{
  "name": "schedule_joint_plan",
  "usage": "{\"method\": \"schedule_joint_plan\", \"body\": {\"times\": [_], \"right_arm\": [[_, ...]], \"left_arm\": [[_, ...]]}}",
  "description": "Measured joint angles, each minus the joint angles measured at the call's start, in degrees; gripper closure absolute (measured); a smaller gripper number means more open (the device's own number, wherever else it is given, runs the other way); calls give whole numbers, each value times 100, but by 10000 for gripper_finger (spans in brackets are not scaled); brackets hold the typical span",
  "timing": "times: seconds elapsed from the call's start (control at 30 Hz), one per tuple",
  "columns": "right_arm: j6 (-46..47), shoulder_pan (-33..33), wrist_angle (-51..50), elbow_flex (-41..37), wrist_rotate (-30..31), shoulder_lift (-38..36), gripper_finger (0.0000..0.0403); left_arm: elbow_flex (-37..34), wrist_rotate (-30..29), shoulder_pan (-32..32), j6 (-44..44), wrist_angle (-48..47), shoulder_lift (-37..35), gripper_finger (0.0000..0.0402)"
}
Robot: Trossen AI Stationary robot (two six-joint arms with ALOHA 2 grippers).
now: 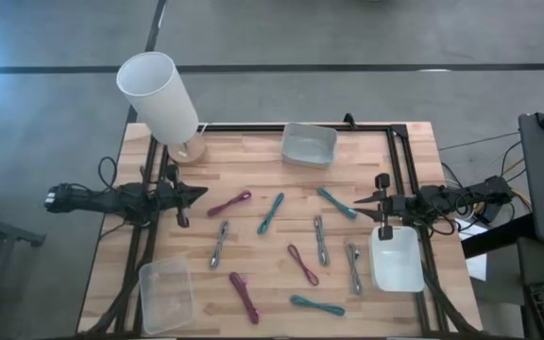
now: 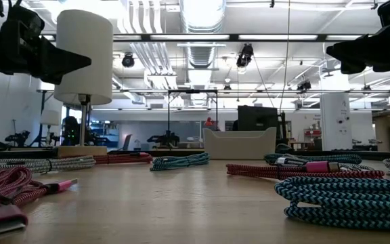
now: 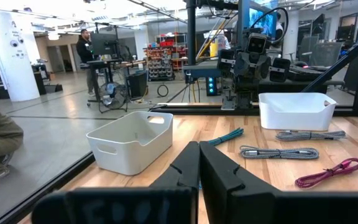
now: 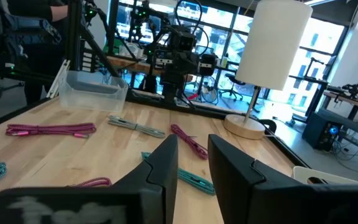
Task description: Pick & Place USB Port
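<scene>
Wooden table (image 1: 253, 274) carries three empty bins (image 1: 309, 144); left claw (image 1: 199, 194) together, right claw (image 1: 359, 201) slightly apart.

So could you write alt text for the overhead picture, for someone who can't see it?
Seen from above, bundled braided cables in pink, teal and grey lie scattered on a wooden table, untouched. Two dark robot arms wait at opposite edges, the left gripper and right gripper pointing inward. Three bins sit at the far edge, near left and right; a white lamp stands far left.
</scene>
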Motion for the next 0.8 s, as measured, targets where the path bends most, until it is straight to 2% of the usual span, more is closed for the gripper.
{"method": "schedule_joint_plan", "body": {"times": [0.3,0.5,0.67,0.8], "right_arm": [[0,0,0,0,0,0,335],[101,0,7,0,0,0,329],[831,0,192,-1,-2,1,321],[1576,0,381,-2,0,0,317]], "left_arm": [[0,0,0,220,-2,0,390],[0,0,0,24,26,0,390],[0,18,2,-1151,319,-2,390],[0,17,2,-1449,407,-2,390]]}}
